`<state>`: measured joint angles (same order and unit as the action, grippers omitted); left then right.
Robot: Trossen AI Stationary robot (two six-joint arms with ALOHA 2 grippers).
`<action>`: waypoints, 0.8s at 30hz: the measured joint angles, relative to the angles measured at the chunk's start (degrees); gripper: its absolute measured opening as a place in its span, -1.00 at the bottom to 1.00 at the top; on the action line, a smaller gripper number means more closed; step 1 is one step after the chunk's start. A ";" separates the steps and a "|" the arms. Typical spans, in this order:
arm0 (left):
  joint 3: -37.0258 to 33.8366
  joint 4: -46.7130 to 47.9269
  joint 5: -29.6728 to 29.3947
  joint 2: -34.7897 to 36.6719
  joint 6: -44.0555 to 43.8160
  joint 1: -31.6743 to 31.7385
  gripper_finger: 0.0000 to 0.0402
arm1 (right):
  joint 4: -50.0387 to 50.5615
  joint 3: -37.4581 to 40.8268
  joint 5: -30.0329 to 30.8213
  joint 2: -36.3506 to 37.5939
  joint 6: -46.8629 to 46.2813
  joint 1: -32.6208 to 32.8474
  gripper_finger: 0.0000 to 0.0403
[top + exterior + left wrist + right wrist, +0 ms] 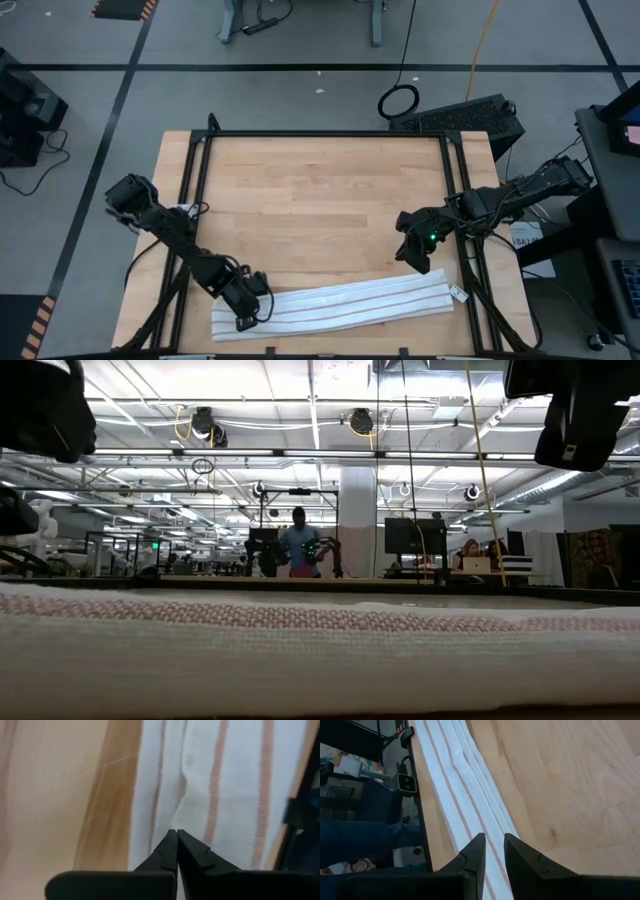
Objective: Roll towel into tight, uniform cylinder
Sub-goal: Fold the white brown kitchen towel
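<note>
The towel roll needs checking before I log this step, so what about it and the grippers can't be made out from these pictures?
- Left gripper: shut at the towel; whether its tips touch the cloth is hidden by its own fingers in the left wrist view.
- Towel's left end: partly covered by the left arm in the high view.
- Towel layers: low view shows only a blurred edge-on band.
- Right gripper: exact height over the towel unclear.

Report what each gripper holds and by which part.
The left gripper is shut over the towel near its left end, holding nothing. The right gripper hovers above the other end, holding nothing.
</note>
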<state>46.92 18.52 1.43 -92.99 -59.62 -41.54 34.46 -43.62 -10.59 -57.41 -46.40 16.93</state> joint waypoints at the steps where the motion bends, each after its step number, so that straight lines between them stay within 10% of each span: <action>1: 0.30 0.00 0.00 0.00 0.14 -0.02 -0.95 | 0.00 0.00 0.02 0.00 0.19 0.00 -0.70; 24: 4.15 20.17 11.19 6.89 -21.75 -1.22 -0.72 | 0.02 0.00 -0.11 0.00 0.14 -0.13 -0.70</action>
<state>51.07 38.69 12.62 -86.10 -81.36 -42.76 34.48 -43.62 -10.70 -57.41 -46.26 16.80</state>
